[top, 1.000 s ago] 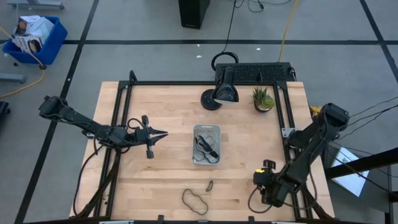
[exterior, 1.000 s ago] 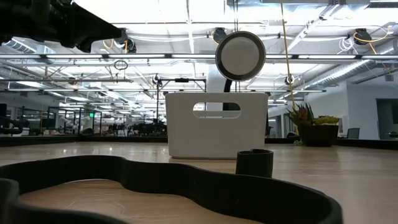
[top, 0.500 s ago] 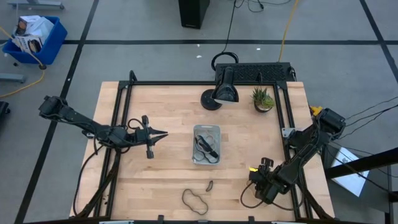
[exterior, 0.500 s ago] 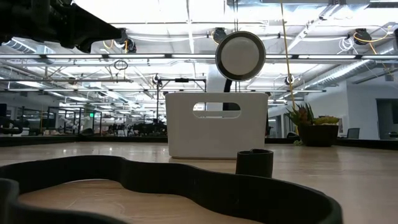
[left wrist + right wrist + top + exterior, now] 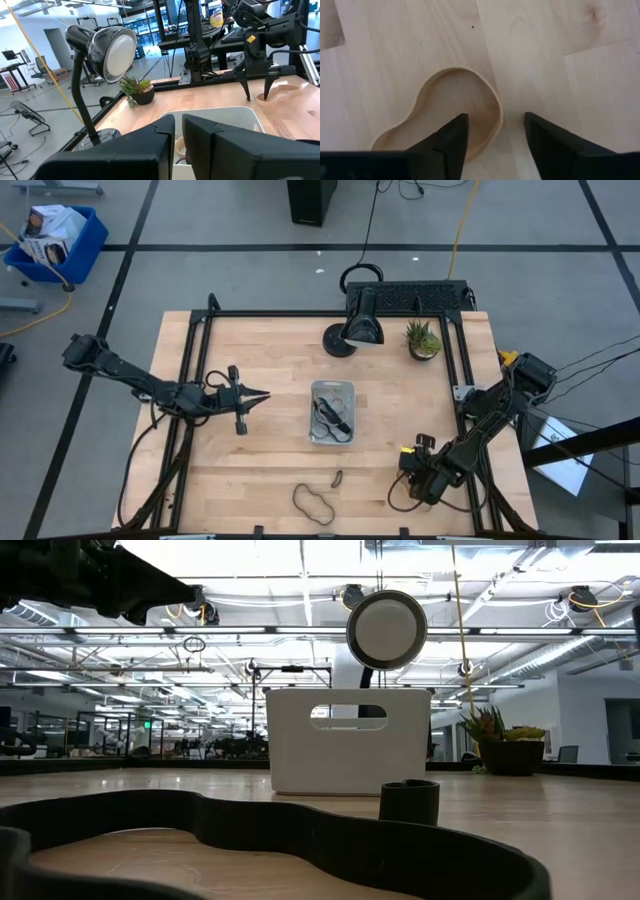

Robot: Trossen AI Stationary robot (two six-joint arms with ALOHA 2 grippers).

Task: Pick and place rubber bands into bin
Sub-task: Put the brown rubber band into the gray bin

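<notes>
Wooden tabletop carries everything. Right gripper (image 5: 495, 131) hangs spread above one pale tan band (image 5: 440, 115), fingertips straddling its end. Left gripper (image 5: 258, 397), fingers nearly pressed together, waits left of the bin (image 5: 332, 412), which holds dark bands (image 5: 328, 415). Two more pieces lie near the front edge: one dark loop (image 5: 314, 502) and one tiny piece (image 5: 337, 477).

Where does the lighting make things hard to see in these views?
Low view: ceiling lights glare, and the dark rubber band up front is a black silhouette. Right wrist view: even light, yet the tan rubber band barely stands out from the wood.
</notes>
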